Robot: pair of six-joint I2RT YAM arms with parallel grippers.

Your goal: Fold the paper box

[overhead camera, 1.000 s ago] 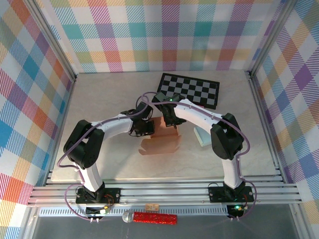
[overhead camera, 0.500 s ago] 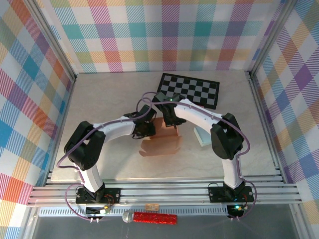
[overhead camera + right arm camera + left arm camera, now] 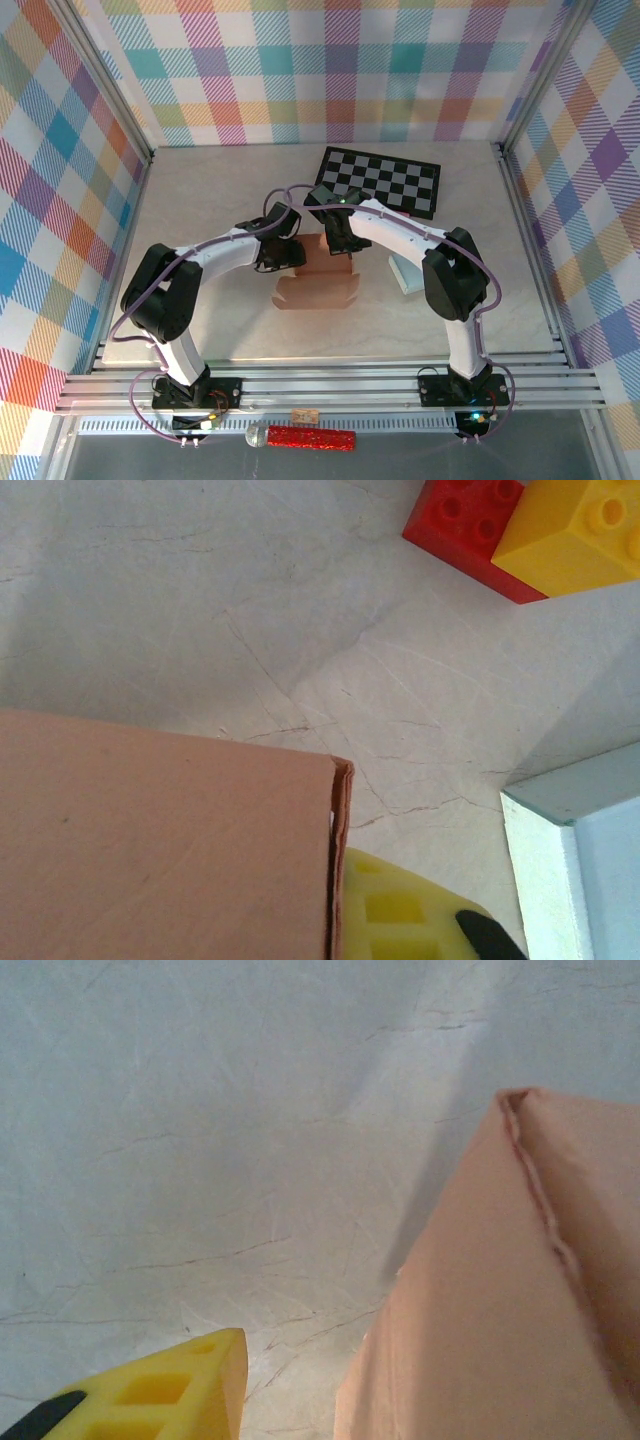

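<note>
The right hand (image 3: 336,244) is pressed together, apparently pinching the far wall of the brown paper box (image 3: 318,290). In its wrist view the cardboard edge lies right against one yellow finger (image 3: 400,912), though the other finger is hidden behind the panel. That grip probably anchors the box so the flaps can be worked without it sliding.

The box sits half-formed near the middle of the pale marbled tabletop (image 3: 210,200), just on the near side of the black-and-white checkered mat (image 3: 385,180). A pale blue block (image 3: 405,272) lies near the box, toward the tabletop's right edge.

The left hand (image 3: 288,254) hangs at the box's left end. Its wrist view shows one yellow finger (image 3: 175,1392) clear of the cardboard, with bare tabletop between them. Its partner is out of sight, but the hand is partly open.

A second ago the left hand sat tight against that left end. It has since drawn back toward the left edge, and the box now lies slightly farther left.
</note>
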